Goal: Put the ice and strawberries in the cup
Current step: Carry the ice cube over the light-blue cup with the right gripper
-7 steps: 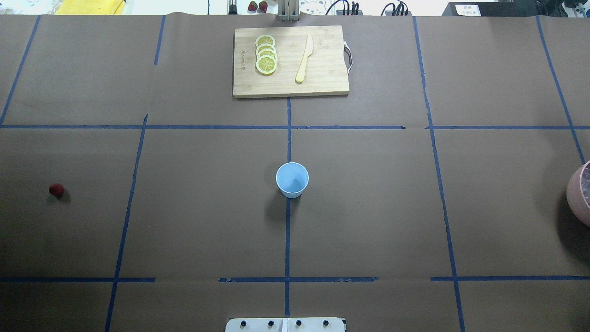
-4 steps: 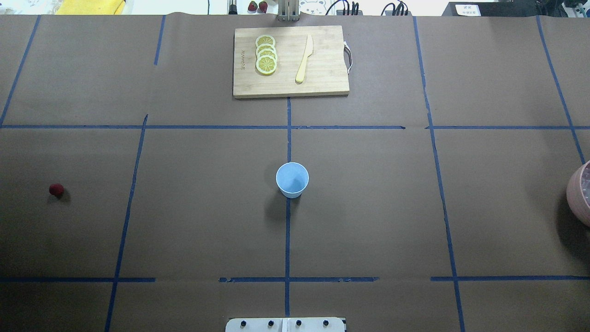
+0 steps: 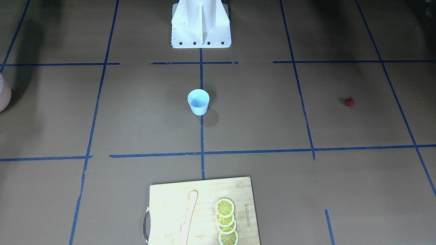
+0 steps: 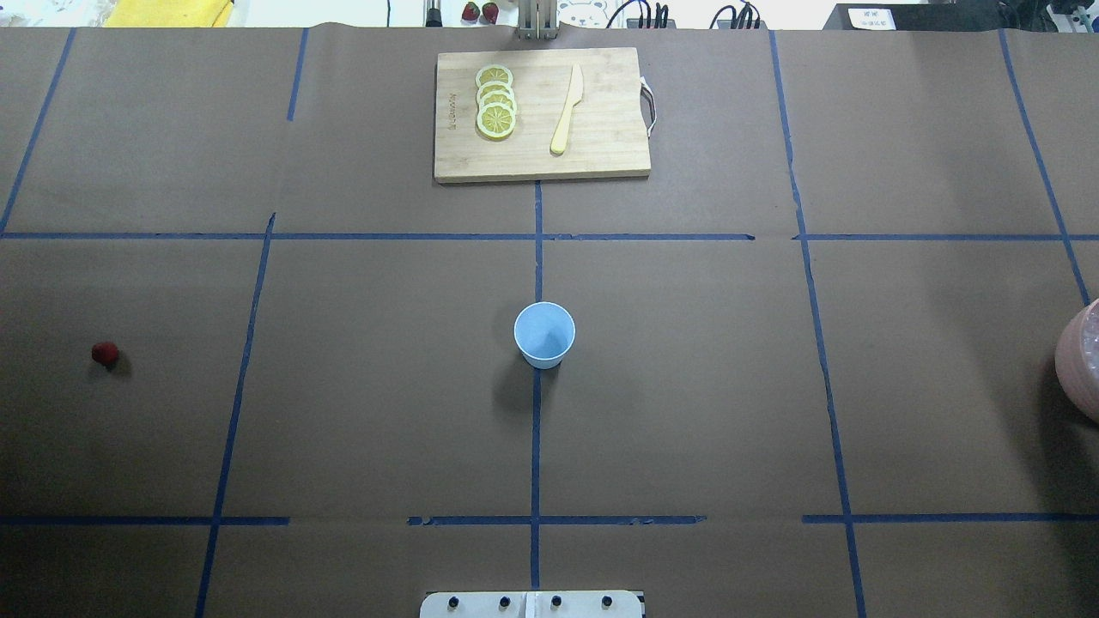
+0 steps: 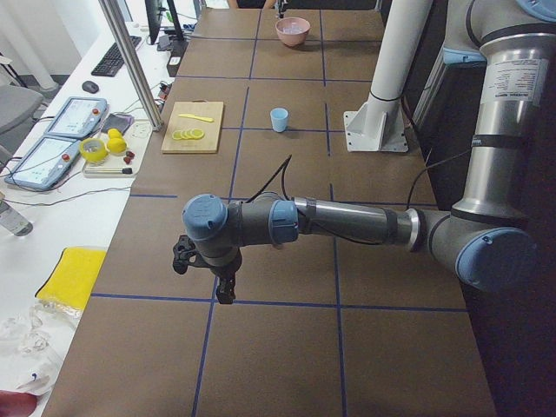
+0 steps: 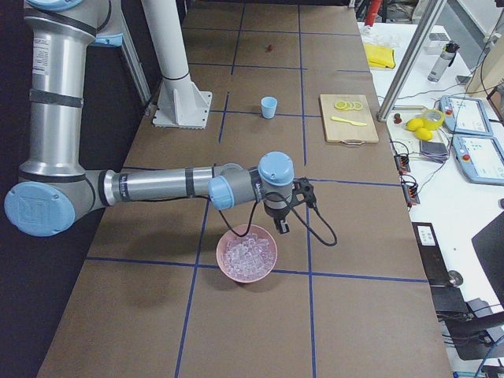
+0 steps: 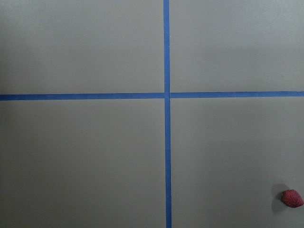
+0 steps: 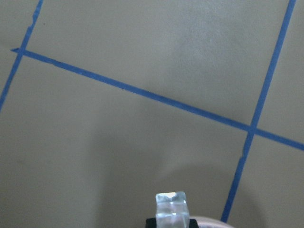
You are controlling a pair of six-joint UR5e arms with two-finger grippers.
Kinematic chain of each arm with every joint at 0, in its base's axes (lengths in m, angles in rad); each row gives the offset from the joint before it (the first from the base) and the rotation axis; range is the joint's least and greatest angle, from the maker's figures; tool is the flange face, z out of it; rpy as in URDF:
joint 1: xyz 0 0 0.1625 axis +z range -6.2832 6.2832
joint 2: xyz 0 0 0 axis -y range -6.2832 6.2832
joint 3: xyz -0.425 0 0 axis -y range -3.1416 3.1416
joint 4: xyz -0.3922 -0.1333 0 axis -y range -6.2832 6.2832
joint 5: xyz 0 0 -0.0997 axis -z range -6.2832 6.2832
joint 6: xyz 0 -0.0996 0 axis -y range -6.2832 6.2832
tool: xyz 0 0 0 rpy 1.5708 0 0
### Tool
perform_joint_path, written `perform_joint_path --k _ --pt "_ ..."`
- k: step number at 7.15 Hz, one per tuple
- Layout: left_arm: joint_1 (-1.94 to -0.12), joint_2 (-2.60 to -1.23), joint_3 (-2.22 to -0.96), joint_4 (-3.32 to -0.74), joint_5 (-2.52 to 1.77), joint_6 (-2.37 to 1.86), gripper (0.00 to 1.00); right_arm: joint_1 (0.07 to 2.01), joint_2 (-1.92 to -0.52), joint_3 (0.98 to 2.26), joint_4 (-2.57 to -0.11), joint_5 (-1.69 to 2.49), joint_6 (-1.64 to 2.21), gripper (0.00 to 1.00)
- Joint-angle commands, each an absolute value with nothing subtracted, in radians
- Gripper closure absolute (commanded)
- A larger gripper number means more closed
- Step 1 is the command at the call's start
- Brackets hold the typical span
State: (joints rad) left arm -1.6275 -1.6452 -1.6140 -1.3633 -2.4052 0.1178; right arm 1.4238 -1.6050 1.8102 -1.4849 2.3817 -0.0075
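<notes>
Two robot arms over a brown paper-covered table [image 4: 687,386] w/ blue tape grid; a small pale-blue tapered cup [image 4: 544,335] stands upright at centre, on a tape line.

Beyond the cup, away from the robot, lies a pale wooden cutting board [image 4: 601,137] w/ overlapping yellow lemon slices [image 4: 496,103] and a wooden knife [image 4: 567,110]; the board's burnt-in mark is too small to read. A small dark red strawberry [image 4: 105,352] lies on the paper far to the robot's left, well apart from the cup. The left gripper [image 5: 221,287] hangs over bare paper; can't tell if it's parted or closed. The right gripper [image 6: 281,227] pinches one clear ice cube [image 8: 171,206] above a pink rounded bowl [image 6: 246,276] of ice [image 6: 248,250], well apart from the cup.
</notes>
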Motion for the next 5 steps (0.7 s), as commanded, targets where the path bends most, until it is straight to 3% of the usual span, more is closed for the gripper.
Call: perform_joint_path --k 1,5 --pt "-1.628 -1.646 -1.614 -1.362 -2.408 0.112 0.0 1.41 -1.397 1.818 -1.723 2.384 0.011 1.0" --pt "-1.628 -1.644 -1.614 -1.362 -2.411 0.091 0.0 1.167 -1.103 1.818 -1.83 2.378 0.437 1.0"
